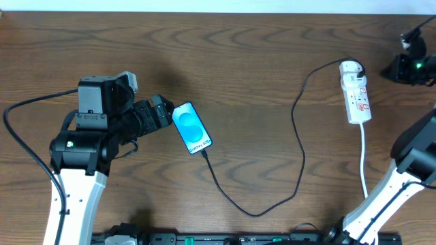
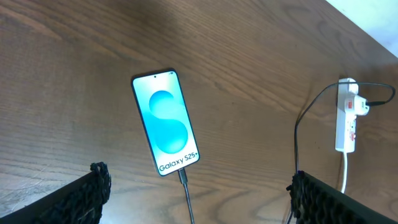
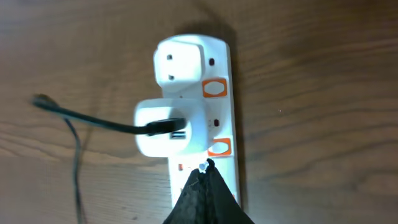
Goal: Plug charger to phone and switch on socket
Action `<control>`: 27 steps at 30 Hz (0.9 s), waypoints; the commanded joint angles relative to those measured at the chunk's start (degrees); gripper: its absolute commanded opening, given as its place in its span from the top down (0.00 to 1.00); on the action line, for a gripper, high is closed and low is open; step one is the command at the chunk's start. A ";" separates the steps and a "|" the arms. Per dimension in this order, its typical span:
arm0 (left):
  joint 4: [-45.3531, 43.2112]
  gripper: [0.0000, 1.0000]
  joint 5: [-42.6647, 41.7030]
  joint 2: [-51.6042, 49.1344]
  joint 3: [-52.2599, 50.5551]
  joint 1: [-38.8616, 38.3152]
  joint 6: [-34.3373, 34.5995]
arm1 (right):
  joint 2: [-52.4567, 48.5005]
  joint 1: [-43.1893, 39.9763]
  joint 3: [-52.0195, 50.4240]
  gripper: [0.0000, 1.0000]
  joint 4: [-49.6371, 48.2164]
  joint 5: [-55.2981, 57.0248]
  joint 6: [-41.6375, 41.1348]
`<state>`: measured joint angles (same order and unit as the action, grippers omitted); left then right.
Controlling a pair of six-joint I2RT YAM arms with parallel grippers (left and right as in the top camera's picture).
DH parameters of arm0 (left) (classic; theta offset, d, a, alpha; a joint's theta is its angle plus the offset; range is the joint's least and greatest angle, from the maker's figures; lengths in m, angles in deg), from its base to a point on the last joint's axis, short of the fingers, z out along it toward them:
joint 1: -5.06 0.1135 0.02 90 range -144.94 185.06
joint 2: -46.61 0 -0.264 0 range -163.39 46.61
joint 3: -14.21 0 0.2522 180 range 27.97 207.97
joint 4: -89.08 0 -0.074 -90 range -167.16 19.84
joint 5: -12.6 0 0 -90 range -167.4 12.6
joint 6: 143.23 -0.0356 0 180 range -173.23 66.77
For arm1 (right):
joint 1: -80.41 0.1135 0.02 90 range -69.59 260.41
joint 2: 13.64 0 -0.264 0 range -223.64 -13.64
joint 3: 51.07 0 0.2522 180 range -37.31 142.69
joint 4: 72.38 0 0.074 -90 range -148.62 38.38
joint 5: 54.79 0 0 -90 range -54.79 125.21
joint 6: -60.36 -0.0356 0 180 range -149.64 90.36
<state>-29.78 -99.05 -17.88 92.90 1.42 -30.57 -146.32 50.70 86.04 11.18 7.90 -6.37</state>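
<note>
The phone (image 1: pixel 191 127) lies flat on the wooden table, its blue screen lit (image 2: pixel 165 121). The charger's thin black cable (image 1: pixel 255 213) is plugged into the phone's bottom edge (image 2: pixel 183 176). It loops across the table to a white adapter (image 3: pixel 163 127) seated in the socket (image 1: pixel 357 94). My left gripper (image 2: pixel 199 190) stands wide open by the phone's upper end, holding nothing. My right gripper (image 3: pixel 205 167) is shut. Its tip hovers near the socket (image 3: pixel 227 112), just below an orange switch (image 3: pixel 219 147). Whether it touches the strip I cannot tell.
A second white plug (image 3: pixel 180 62) fills the strip's end outlet beside another orange switch (image 3: pixel 214 88). The strip's white cord (image 1: pixel 364 160) runs toward the table's front edge, past the right arm (image 1: pixel 415 146). The black device with a green light (image 1: pixel 411 62) far right is my right gripper.
</note>
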 commanded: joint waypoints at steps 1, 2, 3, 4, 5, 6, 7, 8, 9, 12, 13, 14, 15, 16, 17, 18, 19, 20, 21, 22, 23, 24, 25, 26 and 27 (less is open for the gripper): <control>-0.09 0.06 0.50 0.42 1.05 0.07 -0.11 | -3.28 0.31 -0.48 0.99 -0.02 -1.01 5.90; -0.09 0.06 0.50 0.42 1.05 0.07 -0.11 | -3.87 0.35 -0.48 0.99 -0.07 -0.92 6.21; -0.09 0.06 0.50 0.42 1.05 0.07 -0.11 | -4.31 0.37 -0.48 0.99 -0.20 -0.92 6.21; -0.09 0.06 0.50 0.39 1.05 0.07 -0.11 | -4.83 0.35 -0.48 0.99 -0.33 -0.92 6.51; -0.09 0.06 0.50 0.42 1.05 0.07 -0.11 | -5.20 0.35 -0.48 0.99 -0.42 -1.01 6.69; -0.09 0.06 0.50 0.42 1.05 0.07 -0.11 | -5.64 0.35 -0.48 0.99 -0.46 -0.96 7.21; -0.09 0.06 0.50 0.42 1.05 0.07 -0.11 | -6.03 0.39 -0.48 0.99 -0.46 -1.01 7.54; -0.09 0.06 0.50 0.42 1.05 0.07 -0.11 | -6.45 0.42 -0.50 0.99 -0.46 -1.16 7.72; -0.09 0.06 0.50 0.39 1.05 0.07 -0.11 | -6.91 0.50 -0.50 0.99 -0.61 -1.51 7.72; -0.09 0.06 0.50 0.42 1.05 0.07 -0.11 | -7.78 0.66 -0.55 0.99 -0.81 -2.51 7.72; -0.09 0.06 0.50 0.42 1.05 0.07 -0.11 | -7.98 0.68 -0.57 0.99 -0.81 -2.43 7.74; -0.09 0.06 0.50 0.42 1.05 0.07 -0.11 | -8.15 0.74 -0.59 0.99 -0.81 -2.43 7.74; -0.09 0.06 0.50 0.42 1.05 0.07 -0.11 | -8.26 0.79 -0.63 0.99 -0.81 -2.45 7.72; -0.09 0.06 0.50 0.42 1.05 0.07 -0.11 | -8.35 0.90 -0.81 0.99 -0.87 -2.43 7.72; -0.09 0.06 0.50 0.42 1.05 0.07 -0.11 | -8.35 0.90 -0.85 0.99 -0.85 -2.43 7.69; -0.09 0.06 0.50 0.39 1.05 0.07 -0.11 | -8.35 0.90 -0.90 0.99 -0.85 -2.43 7.67; -0.09 0.06 0.50 0.42 1.05 0.07 -0.11 | -8.35 0.90 -0.96 0.99 -0.87 -2.43 7.67; -0.09 0.06 0.50 0.42 1.05 0.07 -0.11 | -8.35 0.90 -1.03 0.99 -0.96 -2.47 7.63; -0.09 0.06 0.50 0.42 1.05 0.07 -0.11 | -8.35 0.92 -1.14 0.99 -1.18 -2.67 7.15; -0.09 0.06 0.50 0.39 1.05 0.07 -0.11 | -8.35 0.94 -1.20 0.99 -1.31 -2.69 6.73; -0.09 0.06 0.50 0.42 1.05 0.07 -0.11 | -8.35 0.94 -1.25 0.99 -1.51 -2.67 6.03; -0.09 0.06 0.50 0.39 1.05 0.07 -0.11 | -8.37 0.94 -1.31 0.99 -1.73 -2.60 4.94; -0.09 0.06 0.48 0.42 1.05 0.07 -0.11 | -8.37 0.94 -1.33 0.99 -1.86 -2.62 3.89; -0.09 0.06 0.50 0.39 1.05 0.07 -0.11 | -8.37 0.94 -1.33 0.99 -1.92 -2.62 2.73; -0.09 0.06 0.48 0.42 1.05 0.07 -0.11 | -8.37 0.94 -1.33 0.99 -1.92 -2.62 1.84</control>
<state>-29.78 -99.05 -17.88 92.90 1.42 -30.55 -153.86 51.14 85.29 9.30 6.46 -1.28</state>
